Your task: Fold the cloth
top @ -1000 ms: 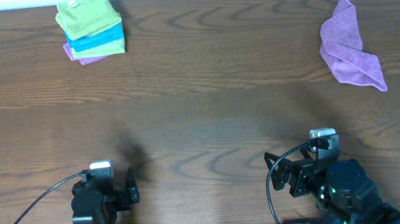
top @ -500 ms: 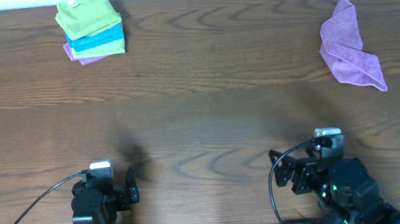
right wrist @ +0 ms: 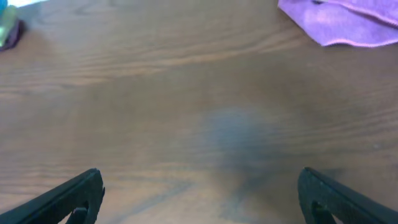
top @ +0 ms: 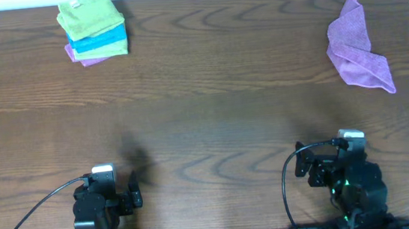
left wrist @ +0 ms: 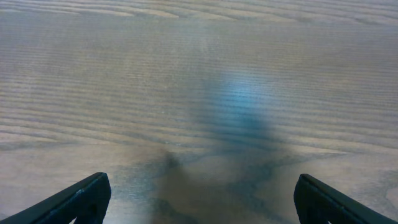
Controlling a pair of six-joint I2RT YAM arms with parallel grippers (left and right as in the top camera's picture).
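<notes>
The cloth (top: 88, 14) lies folded on top of a blue cloth (top: 99, 40), well ahead of the left gripper (left wrist: 199, 190), whose fingers are spread wide above the wooden table (top: 206, 129). The right gripper (right wrist: 199, 190) is also spread and holds nothing. A crumpled purple cloth (top: 358, 43) lies ahead of it.

There is one brown wooden table (top: 204, 114). Far on the left sits one pile of folded soft cloths (top: 95, 35). It has one bright lime-green cloth (top: 89, 14) on top and one blue folded cloth (top: 99, 40) under it. The thin purple and green edges at the bottom are too small to count. Far on the right lies one loose purple cloth (top: 357, 47). Near us are two black robot arms, the left arm (top: 97, 211) and the right arm (top: 356, 188). There is one left gripper (left wrist: 202, 193) and one right gripper (right wrist: 199, 193), with two fingers each.
</notes>
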